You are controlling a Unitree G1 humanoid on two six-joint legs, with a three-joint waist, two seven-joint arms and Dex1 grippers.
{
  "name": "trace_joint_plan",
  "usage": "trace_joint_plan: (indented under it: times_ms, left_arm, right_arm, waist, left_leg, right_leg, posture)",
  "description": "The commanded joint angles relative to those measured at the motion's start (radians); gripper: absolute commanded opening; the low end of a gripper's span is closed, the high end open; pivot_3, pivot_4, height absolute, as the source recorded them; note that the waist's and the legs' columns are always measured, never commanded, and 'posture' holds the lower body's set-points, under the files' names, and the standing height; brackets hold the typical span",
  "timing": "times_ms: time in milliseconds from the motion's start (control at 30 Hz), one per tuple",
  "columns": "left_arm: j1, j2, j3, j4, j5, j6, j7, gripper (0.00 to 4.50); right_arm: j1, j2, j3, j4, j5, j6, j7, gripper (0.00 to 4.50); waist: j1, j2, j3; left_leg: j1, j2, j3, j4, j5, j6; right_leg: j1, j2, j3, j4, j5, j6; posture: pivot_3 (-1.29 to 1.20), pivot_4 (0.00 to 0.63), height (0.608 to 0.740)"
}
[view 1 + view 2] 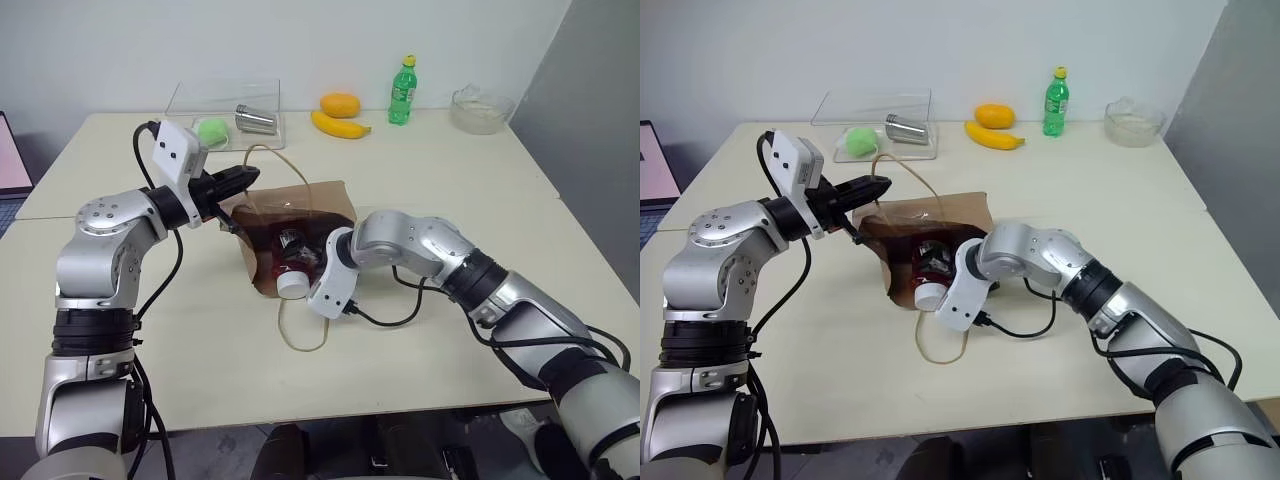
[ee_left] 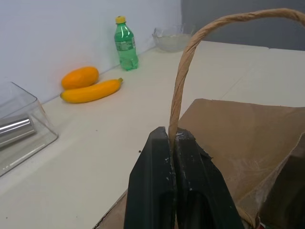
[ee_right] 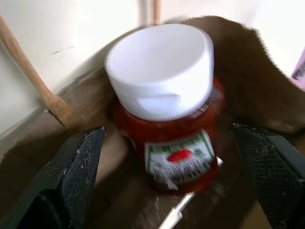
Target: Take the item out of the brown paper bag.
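Note:
The brown paper bag [image 1: 322, 200] lies on the table with its mouth toward me. My left gripper [image 1: 250, 177] is shut on the bag's upper cord handle [image 2: 189, 52] and holds it lifted. The item, a small red bottle [image 3: 178, 143] with a wide white cap [image 1: 291, 284], lies in the bag's mouth, cap outward. My right gripper [image 3: 174, 143] is at the mouth, open wide. One finger [image 3: 78, 162] stands on each side of the bottle, apart from it.
The bag's lower cord handle [image 1: 302, 338] loops out onto the table toward me. At the back stand a clear box [image 1: 200, 100] holding a green ball and a metal can, a banana [image 1: 340, 125], an orange fruit [image 1: 340, 103], a green soda bottle [image 1: 402, 92] and a glass bowl [image 1: 482, 108].

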Motion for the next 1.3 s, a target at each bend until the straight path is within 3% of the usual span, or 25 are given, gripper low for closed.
trace_joint_plan:
  times_ms: [33, 467, 967, 1300]
  left_arm:
    - [-0.015, 0.014, 0.019, -0.024, 0.001, -0.015, 0.001, 0.00]
    - [-0.015, 0.018, 0.017, -0.029, 0.002, -0.013, -0.001, 0.00]
    - [0.006, 0.031, 0.030, -0.049, -0.003, -0.010, 0.007, 0.00]
    - [0.006, 0.032, 0.030, -0.050, -0.003, -0.009, 0.007, 0.00]
  right_arm:
    - [-0.058, 0.031, 0.010, 0.044, -0.037, -0.013, -0.060, 4.47]
    - [-0.133, 0.098, 0.032, 0.069, -0.048, -0.044, -0.039, 4.47]
    - [-0.202, 0.133, 0.092, 0.314, -0.132, -0.093, -0.205, 4.47]
    - [-0.190, 0.151, 0.042, 0.331, -0.025, -0.109, -0.179, 4.47]
  waist:
    - [0.000, 0.000, 0.000]
    - [-0.001, 0.000, 0.000]
    - [-0.001, 0.000, 0.000]
    - [-0.001, 0.000, 0.000]
  left_leg:
    - [0.000, 0.000, 0.000, 0.000, 0.001, -0.001]
    - [0.000, 0.000, 0.000, 0.000, 0.000, 0.001]
    - [0.000, 0.000, 0.000, 0.000, 0.000, 0.000]
    - [0.000, 0.001, 0.000, 0.000, 0.000, 0.000]
  right_leg:
    - [0.000, 0.000, 0.000, 0.000, 0.000, 0.000]
    - [0.000, 0.000, 0.000, 0.000, 0.000, 0.000]
    - [-0.001, 0.000, 0.000, 0.000, 0.000, 0.000]
    - [-0.001, 0.000, 0.000, 0.001, 0.000, 0.000]
  posture:
    - [0.00, 0.150, 0.740]
    - [0.00, 0.150, 0.740]
    - [0.00, 0.150, 0.740]
    - [0.00, 0.150, 0.740]
